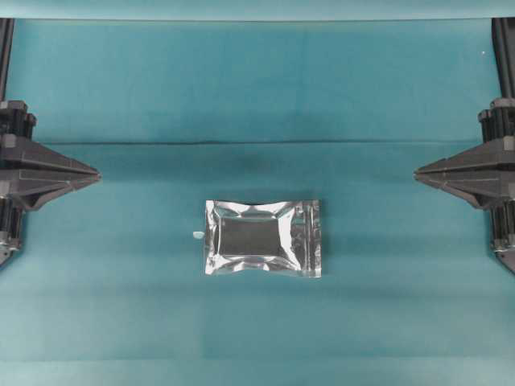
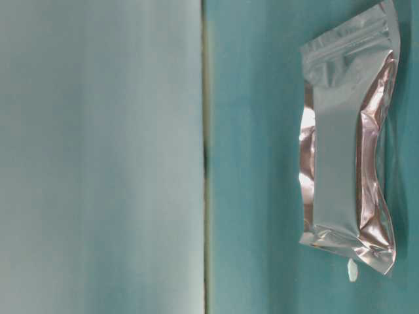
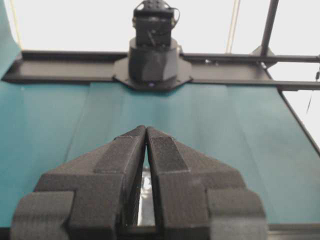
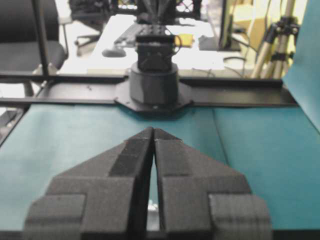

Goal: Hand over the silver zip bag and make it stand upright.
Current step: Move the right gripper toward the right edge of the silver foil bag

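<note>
Crinkled silver foil catches the light at the middle of the teal cloth-covered table (image 1: 121, 80): the silver zip bag (image 1: 263, 238), a shiny rectangular pouch with flat sealed edges and a puffed centre, lies flat on its broad face, not standing. Seen from overhead, its long axis runs left to right across the table, roughly in line with the 2 arms, with 1 short end facing each arm; the end toward the right arm carries a wider flat band that looks like the zip strip. In the table-level view the same silver zip bag (image 2: 350, 140) appears with its long axis running up and down the frame, the banded end at the top. A tiny white scrap (image 1: 197, 235) lies on the cloth just beside the bag's left short end, apart from it by a thin gap; it shows again near the bag's lower corner in the table-level view (image 2: 352, 269). The black left gripper (image 1: 95, 174) sits well to the left of the bag and slightly farther back, its fingers (image 3: 131, 150) pressed together at the tips and holding nothing. The black right gripper (image 1: 418, 172) sits well to the right of the bag, mirroring it, its fingers (image 4: 137, 150) likewise drawn together to a point and empty. Neither gripper touches the bag.
</note>
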Robot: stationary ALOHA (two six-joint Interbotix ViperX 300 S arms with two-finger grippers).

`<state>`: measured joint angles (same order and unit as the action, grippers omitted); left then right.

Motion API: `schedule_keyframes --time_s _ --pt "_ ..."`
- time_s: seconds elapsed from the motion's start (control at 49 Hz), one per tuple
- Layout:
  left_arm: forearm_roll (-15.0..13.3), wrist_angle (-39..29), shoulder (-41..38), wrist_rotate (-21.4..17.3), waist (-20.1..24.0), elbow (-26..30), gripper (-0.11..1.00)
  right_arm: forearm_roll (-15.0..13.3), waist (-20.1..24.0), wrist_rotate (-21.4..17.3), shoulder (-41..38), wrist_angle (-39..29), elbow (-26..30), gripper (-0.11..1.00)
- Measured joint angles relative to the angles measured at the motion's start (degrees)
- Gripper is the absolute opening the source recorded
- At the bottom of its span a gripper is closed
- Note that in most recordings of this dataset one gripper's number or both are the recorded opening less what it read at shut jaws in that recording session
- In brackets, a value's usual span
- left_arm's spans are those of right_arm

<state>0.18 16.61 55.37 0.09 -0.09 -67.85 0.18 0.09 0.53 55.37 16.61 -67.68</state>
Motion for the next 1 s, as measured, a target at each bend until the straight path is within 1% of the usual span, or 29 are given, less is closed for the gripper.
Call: schedule_keyframes --time_s 0.041,0.082,0.122,0.163,0.224,0.347,0.429,0.51,0.531,0.673,0.735,0.857,0.898,0.959,1.0 --pt "0.2 -0.1 -0.5 0.3 -0.1 0.4 0.12 0.0 0.1 -0.3 -0.1 0.0 0.1 0.16" --pt "0.4 -0.2 -1.7 0.5 -0.4 1.3 0.05 0.7 0.3 -0.9 -0.4 0.0 0.5 0.12" --pt "0.5 -0.4 -3.0 0.5 -0.9 2.1 0.00 2.2 0.6 -1.8 -0.7 -0.3 1.0 0.07" --pt "0.6 -0.4 -4.2 0.4 -1.2 2.7 -0.03 4.5 1.1 -3.7 -1.3 -0.8 1.5 0.04" --pt "0.7 -0.4 -6.1 0.5 -1.5 3.5 -0.04 7.1 1.2 -6.4 -2.4 -1.8 1.9 0.01" --pt "0.7 -0.4 -9.8 0.4 -1.5 5.4 -0.04 11.3 1.2 -13.0 -5.2 -4.1 2.6 0.01" --pt "0.7 -0.4 -12.1 0.6 -1.5 6.5 -0.04 13.7 1.2 -19.1 -7.6 -5.9 3.0 0.01" --pt "0.8 -0.5 -14.3 0.5 -1.5 7.1 -0.04 15.4 1.1 -24.0 -10.5 -7.6 3.1 0.01" --pt "0.7 -0.4 -14.8 0.5 -1.5 7.3 -0.04 16.1 1.0 -26.2 -11.4 -8.1 3.2 0.01" --pt "0.8 -0.5 -17.1 0.5 -1.5 8.2 -0.04 19.6 0.7 -36.8 -17.1 -10.3 3.5 0.02" --pt "0.7 -0.6 -17.8 0.5 -1.5 8.4 -0.04 20.7 0.6 -41.0 -19.7 -11.2 3.5 0.03" --pt "0.8 -1.0 -18.4 0.4 -1.5 8.7 -0.04 21.3 0.6 -49.2 -25.0 -11.7 3.8 0.07" --pt "0.7 -1.1 -18.5 0.4 -1.4 8.7 -0.04 21.3 0.6 -51.3 -27.4 -11.8 4.0 0.11" --pt "0.7 -1.6 -18.5 0.4 -1.5 8.8 -0.04 21.2 0.6 -53.4 -30.3 -11.8 4.4 0.17" --pt "0.8 -2.1 -18.5 0.4 -1.5 8.8 -0.04 21.3 0.6 -54.4 -32.0 -11.8 4.7 0.24"
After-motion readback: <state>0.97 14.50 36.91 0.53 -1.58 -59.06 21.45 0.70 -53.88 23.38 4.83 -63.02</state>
